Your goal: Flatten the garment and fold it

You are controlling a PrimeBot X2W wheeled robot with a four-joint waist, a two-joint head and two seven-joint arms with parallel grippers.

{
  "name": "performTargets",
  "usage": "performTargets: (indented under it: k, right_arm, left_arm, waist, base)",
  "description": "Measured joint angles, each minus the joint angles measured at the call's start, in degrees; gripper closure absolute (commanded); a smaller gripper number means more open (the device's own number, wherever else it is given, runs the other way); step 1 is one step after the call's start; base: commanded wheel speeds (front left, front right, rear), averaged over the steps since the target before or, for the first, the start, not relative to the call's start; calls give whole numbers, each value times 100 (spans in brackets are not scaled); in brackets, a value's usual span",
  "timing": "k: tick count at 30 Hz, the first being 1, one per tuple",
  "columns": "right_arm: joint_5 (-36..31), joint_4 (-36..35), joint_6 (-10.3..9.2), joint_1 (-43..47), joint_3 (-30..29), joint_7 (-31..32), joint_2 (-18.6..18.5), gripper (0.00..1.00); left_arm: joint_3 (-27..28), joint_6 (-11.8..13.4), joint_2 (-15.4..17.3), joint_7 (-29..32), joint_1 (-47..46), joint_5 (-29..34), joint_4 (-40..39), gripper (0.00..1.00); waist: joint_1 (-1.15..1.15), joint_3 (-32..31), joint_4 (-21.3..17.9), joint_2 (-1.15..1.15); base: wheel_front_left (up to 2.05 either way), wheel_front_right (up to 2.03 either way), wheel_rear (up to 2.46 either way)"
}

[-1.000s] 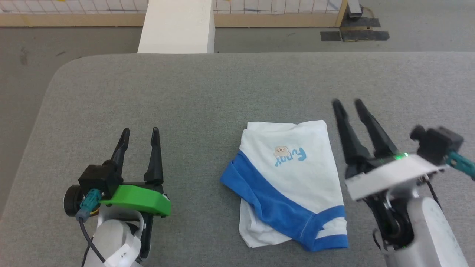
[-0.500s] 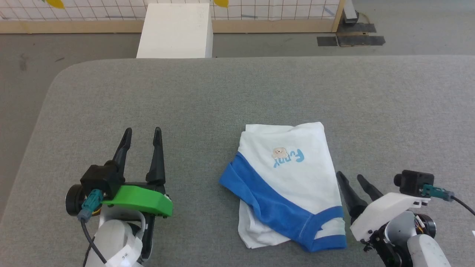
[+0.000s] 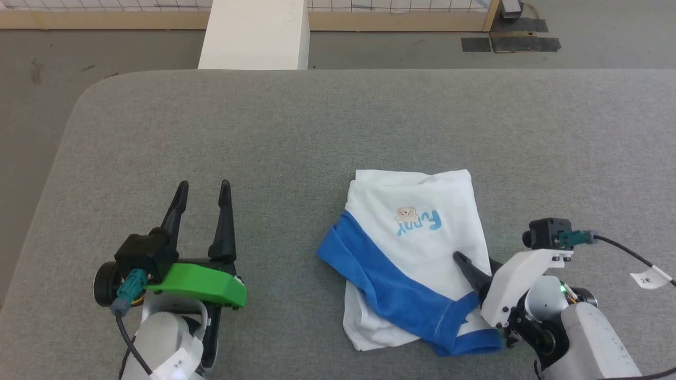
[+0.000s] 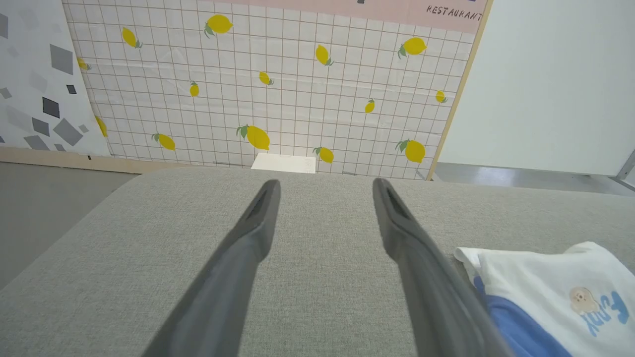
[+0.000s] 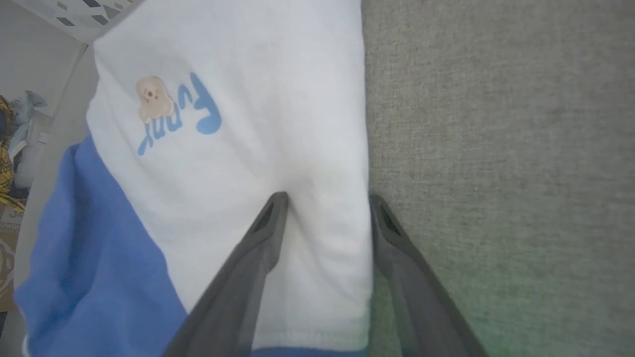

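Straddling the right edge of the garment (image 5: 238, 124), the right gripper (image 5: 327, 198) is arriving from beside it, fingers apart and unclamped, likely preparing a flattening grasp; the left gripper (image 3: 204, 184) is waiting, fingers apart.

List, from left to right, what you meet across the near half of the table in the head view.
left gripper → garment → right gripper, astride the garment's right edge → paper tag
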Motion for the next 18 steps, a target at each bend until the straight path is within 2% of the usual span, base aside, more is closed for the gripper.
performTargets:
  k: [1,5,10,14,18]
  right_arm:
    - [-53,1,0,-27,18,59,-4,100]
    - [-570,-137,0,-63,158,347,-5,100]
    - [-1718,-599,1,-110,564,809,-69,100]
    - [-2030,-872,2,-351,1254,1076,-620,100]
    - [-2145,-938,2,-832,1906,1068,-1414,100]
  left_arm:
    - [1,15,0,0,0,-3,2,0]
    - [32,44,0,0,1,-2,-5,0]
    - [87,43,-1,0,5,8,-113,0]
    - [148,41,0,0,5,51,-188,0]
    - [143,33,-1,0,-20,99,-276,0]
  waist:
    - [0,0,-3,0]
    - [0,-9,-60,0]
    - [0,1,-244,0]
    - [0,38,-494,0]
    - [0,110,-823,0]
  base:
    - [0,0,0]
    - [0,0,0]
    - [0,0,0]
    - [0,0,0]
    - [0,0,0]
